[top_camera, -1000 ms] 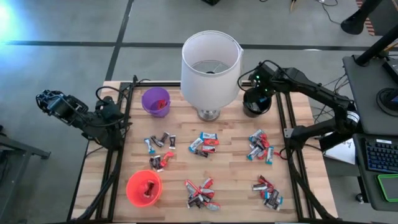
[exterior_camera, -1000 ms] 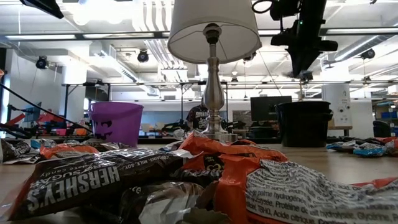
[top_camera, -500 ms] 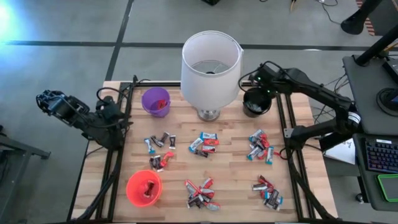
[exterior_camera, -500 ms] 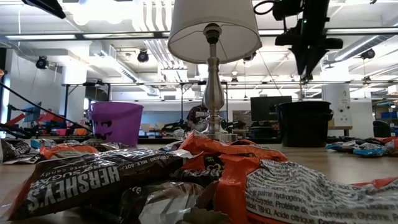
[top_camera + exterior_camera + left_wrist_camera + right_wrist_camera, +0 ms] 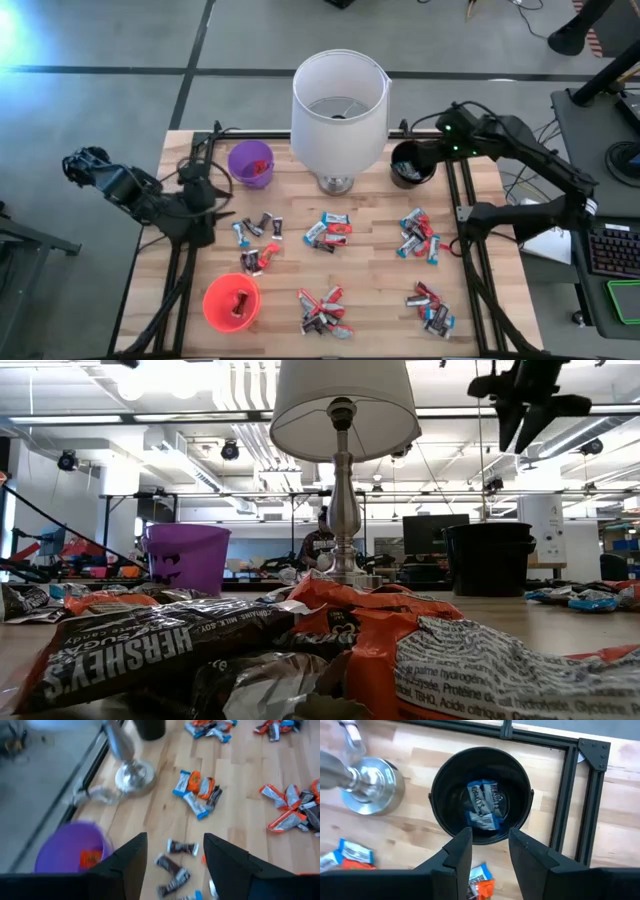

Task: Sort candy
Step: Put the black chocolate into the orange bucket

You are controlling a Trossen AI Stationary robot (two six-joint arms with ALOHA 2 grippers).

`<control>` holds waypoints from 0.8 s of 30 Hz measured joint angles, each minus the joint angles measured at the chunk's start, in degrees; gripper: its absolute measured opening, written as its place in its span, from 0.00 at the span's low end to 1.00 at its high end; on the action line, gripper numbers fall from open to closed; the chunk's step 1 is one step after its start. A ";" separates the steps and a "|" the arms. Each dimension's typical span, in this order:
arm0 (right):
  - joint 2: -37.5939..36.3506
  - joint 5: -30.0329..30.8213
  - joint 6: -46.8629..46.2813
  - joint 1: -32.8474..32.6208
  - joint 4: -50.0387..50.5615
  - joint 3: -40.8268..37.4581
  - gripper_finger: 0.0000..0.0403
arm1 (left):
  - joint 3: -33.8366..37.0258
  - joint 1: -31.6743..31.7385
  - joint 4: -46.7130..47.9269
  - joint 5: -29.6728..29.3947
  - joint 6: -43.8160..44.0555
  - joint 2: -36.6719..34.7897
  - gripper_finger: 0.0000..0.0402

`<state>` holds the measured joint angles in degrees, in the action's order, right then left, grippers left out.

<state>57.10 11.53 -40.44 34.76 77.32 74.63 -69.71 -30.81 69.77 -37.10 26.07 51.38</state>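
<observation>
Near edge of the bench [image 5: 380,270]: two heaps of candy [image 5: 322,310], Hershey's mini bars in crinkled, shiny wrappers of red, light blue-and-white and dark brown, mixed and overlapping. Beside them, at the near left corner: a red cup [image 5: 231,301] with at least one bar inside.

Handling, as judged: light, soft-skinned and slippery. Likely to slide or tear loose if pinched by the thin flared wrapper ends, so best taken across the firmer middle of a bar lying free at a heap's fringe.

Mid-bench: three more mixed heaps in a row, the leftmost looser and mostly dark.

Over the left edge, just beyond that row: left gripper [image 5: 175,860], fingers spread with nothing between them, pointed toward the loose dark bars.

Far edge: purple cup [image 5: 250,163] holding one red-orange bar, table lamp [image 5: 338,110] at the centre, black cup [image 5: 411,165] holding blue-and-white bars.

Above the black cup: right gripper [image 5: 490,852], fingers apart and empty.
</observation>
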 joint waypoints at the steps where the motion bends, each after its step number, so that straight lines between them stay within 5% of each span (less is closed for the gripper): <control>1: -0.59 0.00 -0.09 0.00 0.02 0.00 0.30 | 0.00 0.16 -1.27 -0.13 -1.45 1.11 0.44; 10: -2.35 -1.53 0.40 0.00 0.29 -0.02 0.31 | 0.00 4.66 -5.43 -0.04 -8.51 10.35 0.41; 24: -2.50 -2.49 7.38 0.00 0.80 -0.07 0.32 | 0.00 25.24 -25.86 29.70 -24.93 27.93 0.41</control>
<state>54.60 9.04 -33.06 34.76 78.11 74.56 -69.71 -5.56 43.91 -7.40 1.14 79.31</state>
